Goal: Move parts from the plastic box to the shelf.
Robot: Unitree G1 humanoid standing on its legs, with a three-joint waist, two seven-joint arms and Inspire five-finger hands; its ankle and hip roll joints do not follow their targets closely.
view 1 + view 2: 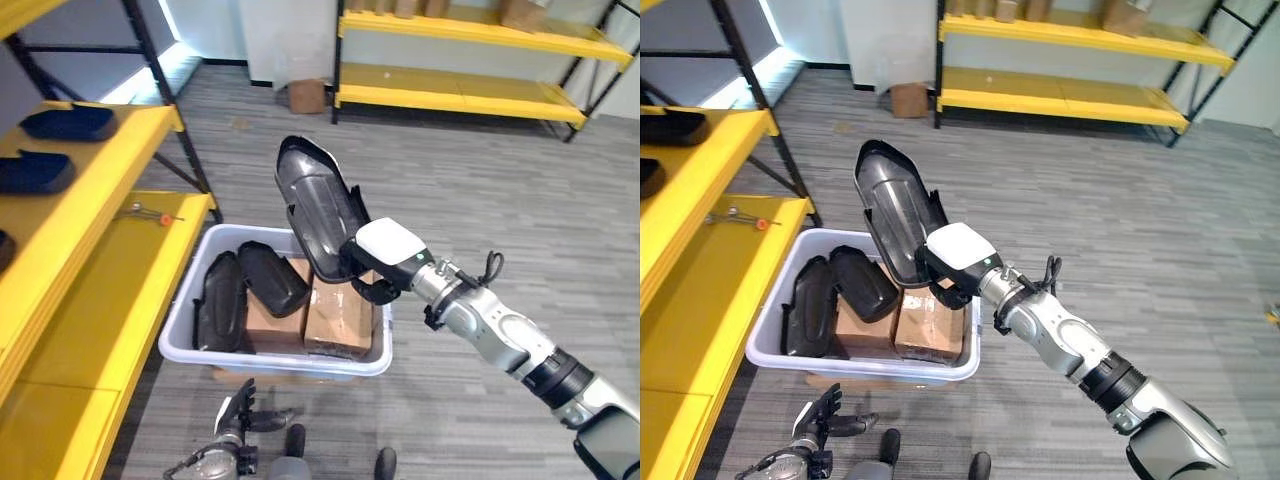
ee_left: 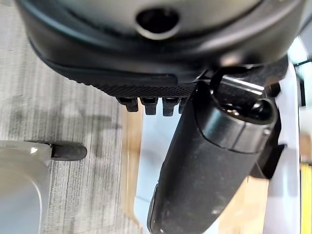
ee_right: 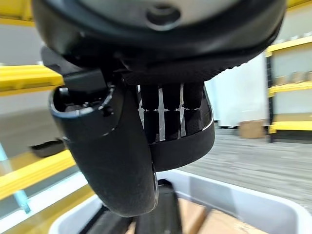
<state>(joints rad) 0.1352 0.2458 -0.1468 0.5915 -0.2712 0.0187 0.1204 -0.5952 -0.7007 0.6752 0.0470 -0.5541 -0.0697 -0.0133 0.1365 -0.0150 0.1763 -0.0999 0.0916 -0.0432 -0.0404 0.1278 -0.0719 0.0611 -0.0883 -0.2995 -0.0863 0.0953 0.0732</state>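
A: Where is the part?

B: The right hand (image 1: pixel 378 262) has its fingers and thumb curled round the lower end of a black part (image 1: pixel 318 205). It holds it in the air above the box (image 1: pixel 285 358), over the far right corner, tilted with its upper end leaning to the left.

A: And inside the box?

B: One more black part leans against the left wall, and another lies on the carton beside it. Two brown cartons (image 1: pixel 338 318) fill the middle and right side. The box rim is white and sits on a brown carton on the grey floor (image 1: pixel 470 190).

A: How close is the shelf?

B: The yellow shelf (image 1: pixel 95 300) runs along the left. Its lower board edge is just beside the left wall of the box. Three dark parts (image 1: pixel 50 150) lie on the upper board, and a small tool (image 1: pixel 150 212) lies near the far end of the lower one.

A: Any room to move?

B: The floor to the right of the box and beyond it is open. A second shelf (image 1: pixel 470 60) stands well apart at the far wall, with a small carton (image 1: pixel 306 96) on the floor by it.

A: The left hand?

B: The left hand (image 1: pixel 243 420) hangs low, just in front of the near rim, fingers loosely spread and holding nothing
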